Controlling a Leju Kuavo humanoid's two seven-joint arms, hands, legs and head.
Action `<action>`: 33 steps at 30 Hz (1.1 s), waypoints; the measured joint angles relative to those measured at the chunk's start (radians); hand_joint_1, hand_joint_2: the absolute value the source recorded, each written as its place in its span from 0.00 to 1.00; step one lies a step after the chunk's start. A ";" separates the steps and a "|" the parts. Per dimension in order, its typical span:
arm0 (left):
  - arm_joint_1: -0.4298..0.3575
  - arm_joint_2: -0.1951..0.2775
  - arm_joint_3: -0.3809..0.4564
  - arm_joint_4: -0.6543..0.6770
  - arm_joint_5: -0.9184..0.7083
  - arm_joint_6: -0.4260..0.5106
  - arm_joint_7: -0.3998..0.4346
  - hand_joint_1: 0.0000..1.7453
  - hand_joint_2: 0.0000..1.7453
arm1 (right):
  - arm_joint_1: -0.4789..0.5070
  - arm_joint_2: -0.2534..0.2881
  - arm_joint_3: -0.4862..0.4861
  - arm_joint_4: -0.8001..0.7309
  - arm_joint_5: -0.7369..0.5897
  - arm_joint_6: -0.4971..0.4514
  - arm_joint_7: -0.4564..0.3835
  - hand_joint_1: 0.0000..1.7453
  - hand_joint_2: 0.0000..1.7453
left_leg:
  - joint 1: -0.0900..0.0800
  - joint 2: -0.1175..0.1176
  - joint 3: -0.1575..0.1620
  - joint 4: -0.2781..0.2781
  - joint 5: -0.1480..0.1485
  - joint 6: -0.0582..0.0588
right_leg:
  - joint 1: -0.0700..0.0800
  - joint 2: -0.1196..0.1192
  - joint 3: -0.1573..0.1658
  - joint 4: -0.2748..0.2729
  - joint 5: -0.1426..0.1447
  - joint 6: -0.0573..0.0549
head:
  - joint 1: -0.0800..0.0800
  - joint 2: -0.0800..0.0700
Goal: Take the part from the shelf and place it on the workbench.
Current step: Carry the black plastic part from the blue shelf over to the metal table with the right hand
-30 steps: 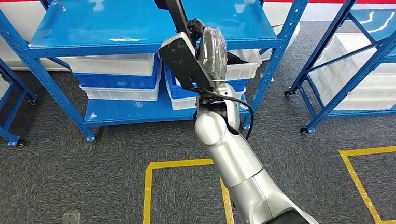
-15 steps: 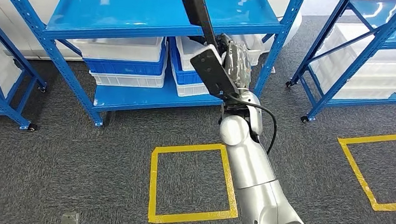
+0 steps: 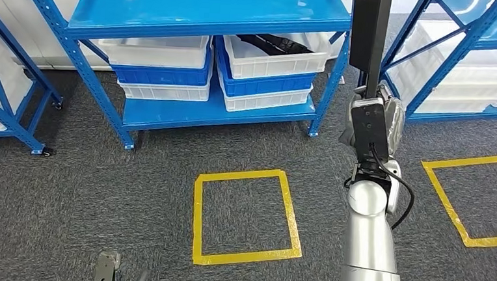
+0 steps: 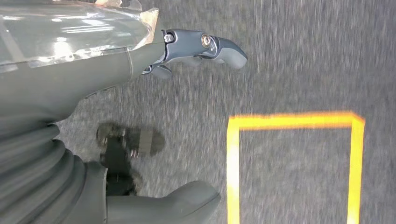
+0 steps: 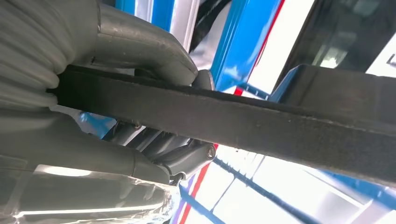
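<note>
My right hand [image 3: 372, 119] is raised in front of me and grips a long black flat part [image 3: 368, 30], which stands nearly upright and runs out of the top of the head view. The right wrist view shows the black part [image 5: 261, 121] clamped between the thumb and the darker fingers [image 5: 187, 156]. The hand and part hang over the carpet in the gap between two shelf units. My left hand [image 4: 93, 84] hangs low over the floor, fingers [image 4: 205, 44] apart from the thumb, holding nothing.
A blue shelf unit [image 3: 208, 11] stands ahead with white and blue bins [image 3: 165, 70]; one white bin [image 3: 274, 54] holds another black piece. A second blue shelf unit [image 3: 472, 56] stands at the right. Yellow taped squares [image 3: 244, 215] [image 3: 477, 193] mark the grey carpet.
The view has pulled back from the shelf. My right arm has swung right, off the shelf front, and the black part has gone from tilted to nearly upright.
</note>
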 joint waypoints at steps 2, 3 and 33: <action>-0.001 -0.001 -0.002 0.000 -0.003 0.000 0.000 0.00 1.00 | 0.016 -0.008 -0.012 -0.010 -0.006 -0.002 -0.002 1.00 1.00 | 0.002 0.000 -0.007 0.003 -0.012 -0.011 | -0.010 -0.002 -0.009 -0.008 0.018 -0.012 | -0.001 0.000; -0.002 -0.002 -0.006 0.000 -0.007 0.001 0.001 0.00 1.00 | 0.026 -0.012 -0.019 -0.017 -0.014 -0.006 -0.004 1.00 1.00 | 0.002 -0.001 -0.012 0.020 -0.040 -0.017 | -0.014 -0.004 -0.014 -0.010 0.027 -0.021 | -0.002 0.000; -0.050 -0.025 -0.099 0.000 -0.059 0.079 0.049 0.00 1.00 | 0.210 -0.121 -0.181 -0.204 -0.178 -0.113 -0.111 1.00 1.00 | 0.016 0.070 0.022 0.036 -0.062 -0.027 | -0.028 -0.030 -0.012 0.026 -0.002 0.007 | 0.000 0.000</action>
